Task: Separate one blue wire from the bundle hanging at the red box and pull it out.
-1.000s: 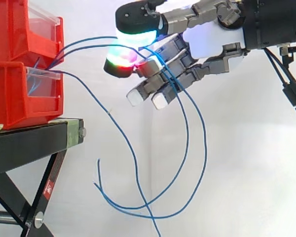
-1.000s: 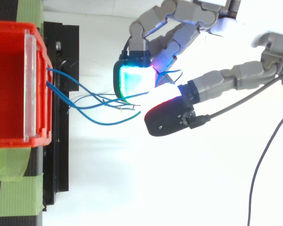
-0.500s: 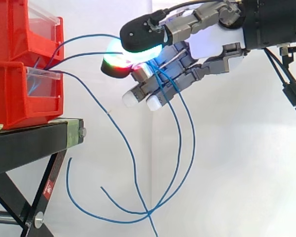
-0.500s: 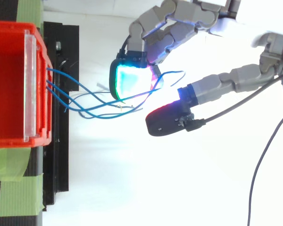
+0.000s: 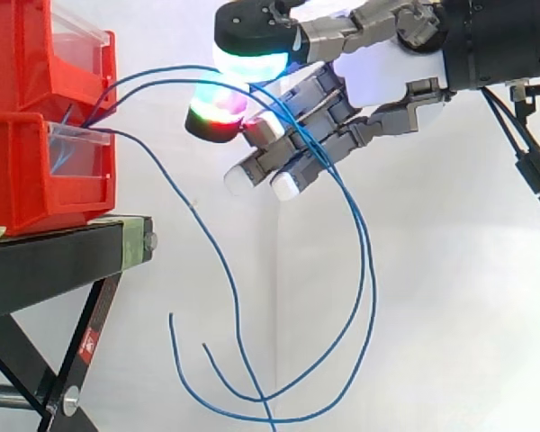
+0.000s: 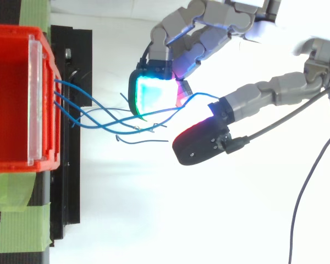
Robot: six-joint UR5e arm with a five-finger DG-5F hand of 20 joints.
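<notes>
Two stacked red bins (image 5: 36, 171) stand on a black stand at the left; the top view shows a red bin (image 6: 11, 99) from above. Several blue wires (image 6: 99, 125) leave the bins' front. Two of them arc right to my hand (image 5: 378, 81), pass between its cyan-white pad and its red-green pad, cross the lower fingers and droop in long loops (image 5: 371, 270). A third blue wire (image 5: 192, 209) hangs free from the lower bin, clear of the hand. My hand (image 6: 209, 33) has its fingers curled round the two wires.
The black stand (image 5: 54, 261) with its crossed legs fills the lower left. Green tape (image 6: 16, 220) sticks to the stand beside the bin. A white curtain lies behind and below, with open room under and to the right of the hand.
Half a second ago the upper pad pressed down on the lower one; now it has lifted slightly. The hanging loops have swayed slightly to the right.
</notes>
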